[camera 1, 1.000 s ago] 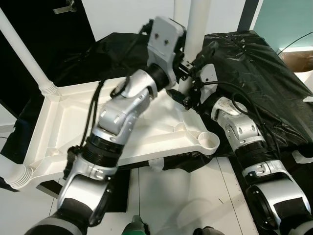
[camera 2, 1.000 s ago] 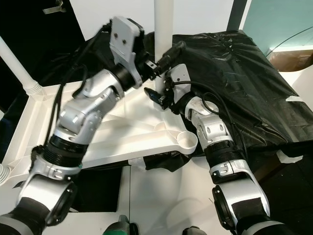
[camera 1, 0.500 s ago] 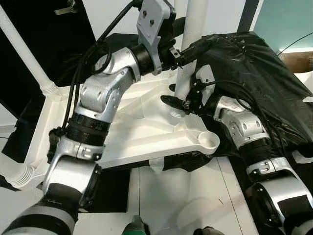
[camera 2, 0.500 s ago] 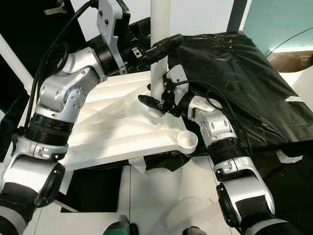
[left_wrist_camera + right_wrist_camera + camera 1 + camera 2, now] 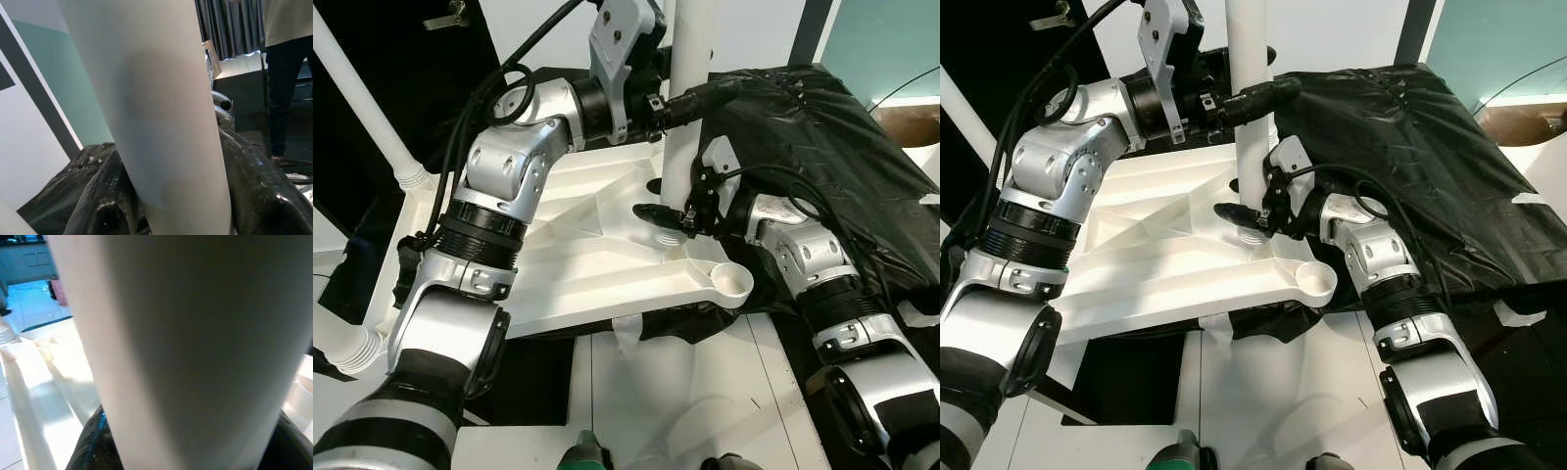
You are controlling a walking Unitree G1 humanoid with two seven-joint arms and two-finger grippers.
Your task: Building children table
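- now we see the white children's tabletop (image 5: 558, 245) lying upside down, its ribbed underside up, partly on a black plastic sheet (image 5: 822, 127) and partly out over the white tiled floor (image 5: 705, 392).
- a white table leg (image 5: 683, 108) is held upright in the air over the right side of the tabletop; both our hands are on it.
- our left hand (image 5: 690, 98) reaches across from the left and is clamped on the leg high up, with one black finger (image 5: 715, 90) lying across its front.
- our right hand (image 5: 668, 211) is closed around the same leg low down, just above its free lower end, with a black finger (image 5: 651, 211) sticking out to the left of the leg.
- an open corner socket (image 5: 729, 282) sits at the near right corner, just beside our right arm.
- another white leg (image 5: 367, 108) already stands in the far left corner, leaning up and away.
- in the left wrist view a person in dark trousers (image 5: 281, 88) stands in the background.
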